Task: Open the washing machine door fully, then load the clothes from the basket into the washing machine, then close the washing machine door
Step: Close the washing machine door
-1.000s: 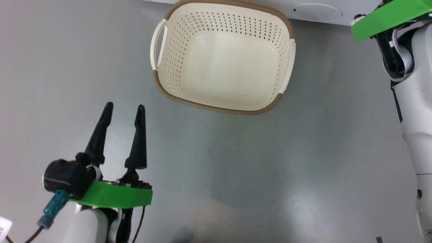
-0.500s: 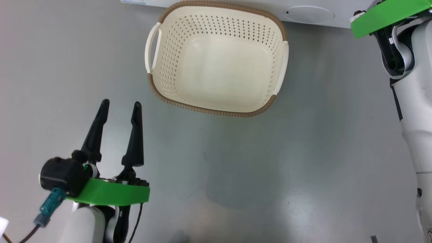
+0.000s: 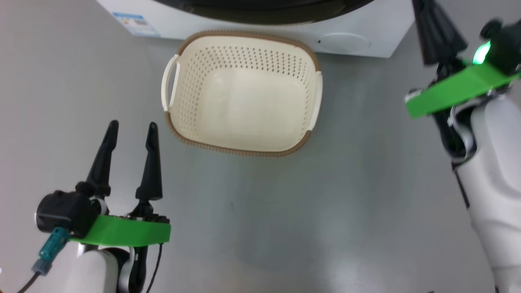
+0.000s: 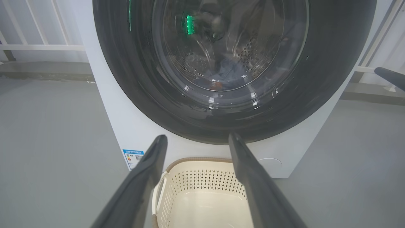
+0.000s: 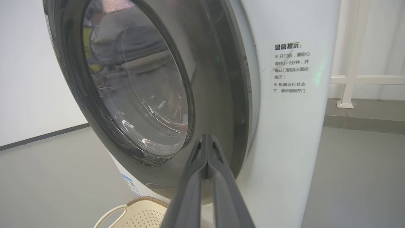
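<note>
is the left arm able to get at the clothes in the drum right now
Probably not: the washing machine door looks shut, with the clothes behind its glass. The left gripper has its fingers apart and free, but the door must open first.

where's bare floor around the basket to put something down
Widest is the grey floor between the near rim of the basket and the robot. More lies left of the basket, beyond the left gripper, and right of it up to the right arm. Crowded: the basket's far rim sits close to the washing machine.
</note>
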{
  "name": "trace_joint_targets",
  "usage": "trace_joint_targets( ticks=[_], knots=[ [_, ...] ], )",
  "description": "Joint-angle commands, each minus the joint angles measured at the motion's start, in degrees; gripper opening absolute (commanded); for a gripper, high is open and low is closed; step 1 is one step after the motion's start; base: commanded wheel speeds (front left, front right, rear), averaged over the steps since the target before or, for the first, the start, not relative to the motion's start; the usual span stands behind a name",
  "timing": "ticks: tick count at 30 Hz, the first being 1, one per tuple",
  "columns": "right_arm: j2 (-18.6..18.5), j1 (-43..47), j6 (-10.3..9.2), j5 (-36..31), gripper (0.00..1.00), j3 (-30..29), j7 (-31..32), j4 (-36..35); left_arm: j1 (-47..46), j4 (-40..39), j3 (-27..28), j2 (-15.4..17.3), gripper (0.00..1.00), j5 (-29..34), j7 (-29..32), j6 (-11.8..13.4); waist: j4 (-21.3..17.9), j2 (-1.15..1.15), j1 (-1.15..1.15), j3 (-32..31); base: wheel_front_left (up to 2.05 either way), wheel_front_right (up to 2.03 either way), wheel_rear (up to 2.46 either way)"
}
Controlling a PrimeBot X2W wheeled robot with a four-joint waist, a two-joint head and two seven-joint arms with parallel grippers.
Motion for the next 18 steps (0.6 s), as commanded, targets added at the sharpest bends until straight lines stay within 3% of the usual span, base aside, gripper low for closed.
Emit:
trace_joint_targets(
  ticks=[1, 6, 7, 9, 10, 11, 18],
  knots=[
    [1.13, 3.39, -0.36, 0.8, 0.0, 0.85, -0.2, -2.5, 1.11, -0.91, 2.49, 1.18, 1.0, 0.91, -0.35, -0.11, -1.99, 0.0, 0.0, -2.49, 0.0, 0.0, 0.0],
    [1.51, 10.26, -0.36, -0.94, 0.0, 0.26, -0.2, -5.75, 2.56, -0.55, 3.55, 1.18, 1.0, 1.83, -0.35, -0.15, -4.27, 0.0, 0.0, -5.52, 0.0, 0.0, 0.0],
    [1.94, 11.65, -0.36, -1.16, 0.09, -0.09, -0.2, -6.4, 2.95, -0.53, 3.87, 1.18, 1.0, 2.0, -0.35, -0.16, -4.83, 0.0, 0.0, -6.12, 0.0, 0.0, 0.0],
    [2.5, 14.08, -0.36, -2.11, 0.43, -0.65, -0.2, -7.58, 3.76, -0.44, 4.54, 1.18, 1.0, 2.46, -0.35, -0.26, -5.92, 0.0, 0.0, -7.27, 0.0, 0.0, 0.0],
    [3.1, 15.27, -0.36, -2.25, 0.53, -1.62, -0.2, -8.28, 4.17, -0.37, 4.84, 1.18, 1.0, 2.64, -0.35, -0.34, -6.43, 0.0, 0.0, -7.87, 0.0, 0.0, 0.0],
    [3.38, 16.43, -0.36, -2.69, 1.0, -2.11, -0.2, -8.91, 4.52, -0.3, 5.11, 1.18, 1.0, 2.84, -0.35, -0.42, -6.86, 0.0, 0.0, -8.43, 0.0, 0.0, 0.0],
    [4.98, 23.74, -0.36, -3.91, 1.0, -4.11, -0.2, -12.29, 6.83, 0.58, 6.57, 1.18, 1.0, 3.68, -0.35, -0.53, -9.93, 0.0, 0.0, -12.24, 0.0, 0.0, 0.0]
  ],
)
